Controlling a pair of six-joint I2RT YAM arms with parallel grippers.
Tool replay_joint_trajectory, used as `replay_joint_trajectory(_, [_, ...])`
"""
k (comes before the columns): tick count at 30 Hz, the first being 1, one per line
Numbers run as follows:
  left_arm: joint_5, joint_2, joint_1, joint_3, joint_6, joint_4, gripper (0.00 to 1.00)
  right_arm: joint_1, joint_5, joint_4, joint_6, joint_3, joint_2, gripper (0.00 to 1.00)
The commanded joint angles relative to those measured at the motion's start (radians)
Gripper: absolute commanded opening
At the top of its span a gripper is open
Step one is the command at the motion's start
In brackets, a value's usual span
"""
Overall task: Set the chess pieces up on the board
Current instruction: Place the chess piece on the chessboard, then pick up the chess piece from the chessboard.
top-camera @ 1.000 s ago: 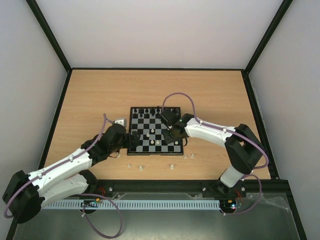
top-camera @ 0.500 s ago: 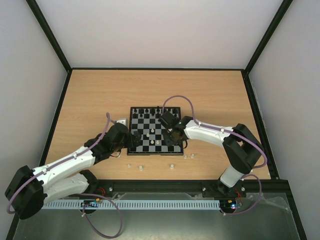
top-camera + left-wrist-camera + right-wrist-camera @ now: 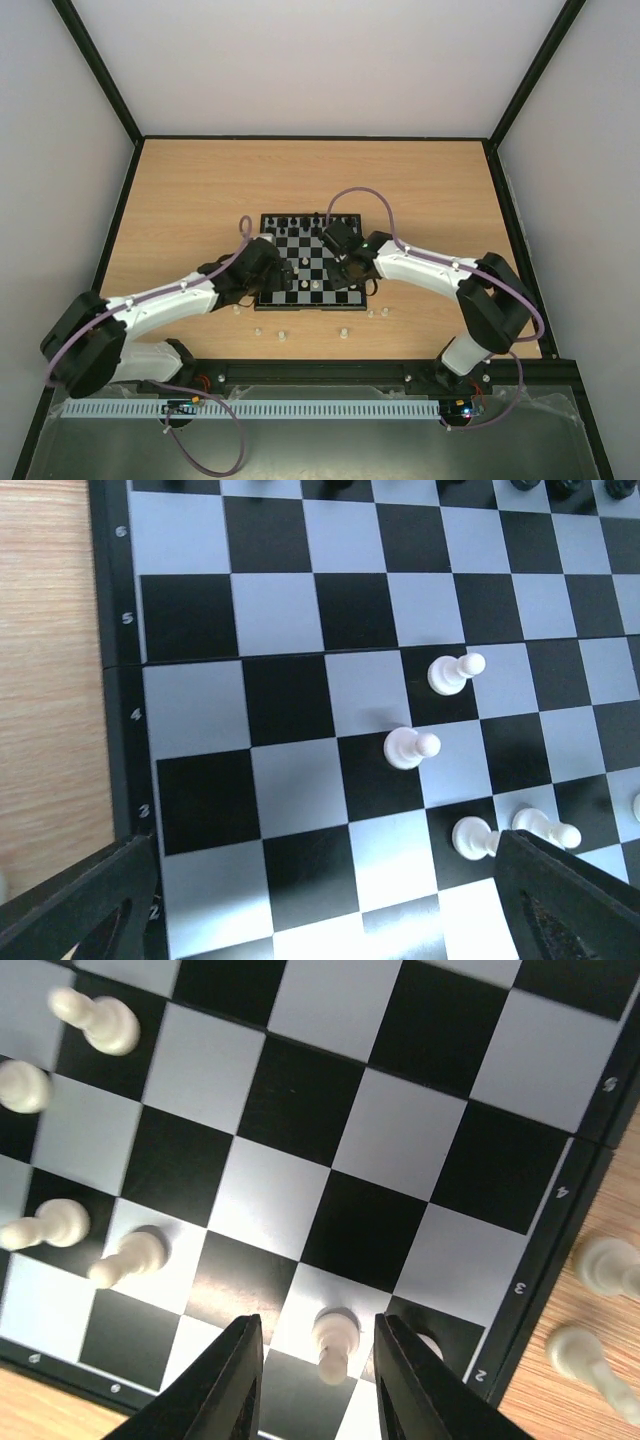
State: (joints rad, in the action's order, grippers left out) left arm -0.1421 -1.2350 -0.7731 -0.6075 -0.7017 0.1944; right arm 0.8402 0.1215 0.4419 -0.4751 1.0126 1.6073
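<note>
The board [image 3: 311,305] lies mid-table, with black chessmen along its far row [image 3: 300,221] and several white pawns [image 3: 305,264] on its middle squares. My left gripper [image 3: 285,283] hovers over the board's near-left part. In the left wrist view it [image 3: 325,920] is open wide and empty, with white pawns [image 3: 408,747] ahead of it. My right gripper [image 3: 345,272] is over the near-right part. In the right wrist view it [image 3: 320,1385] is open around a standing white pawn [image 3: 334,1338], with gaps on both sides.
Several loose white pieces stand on the wood in front of the board [image 3: 282,335], [image 3: 344,333] and by its near-right corner [image 3: 378,313]; two of them show in the right wrist view [image 3: 610,1265]. Black frame rails line the table edges.
My left arm has swung right and forward, bringing its gripper from the board's left edge to over the squares. My right gripper has barely shifted.
</note>
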Motion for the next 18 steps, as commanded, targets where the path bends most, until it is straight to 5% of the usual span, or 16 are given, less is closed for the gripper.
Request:
replay_joint_trajectory(1, [-0.04, -0.093, -0.028, -0.074, 0.031, -0.009, 0.92, 0.007, 0.012, 0.041, -0.003, 0.007, -0.081, 0.32])
replay_joint_trajectory(13, [-0.109, -0.382, -0.086, -0.26, 0.049, 0.003, 0.53, 0.007, 0.054, 0.071, -0.002, -0.043, -0.208, 0.32])
replay_joint_trajectory(18, [-0.132, -0.418, -0.089, -0.284, 0.043, 0.019, 0.44, 0.005, 0.066, 0.071, 0.001, -0.061, -0.23, 0.32])
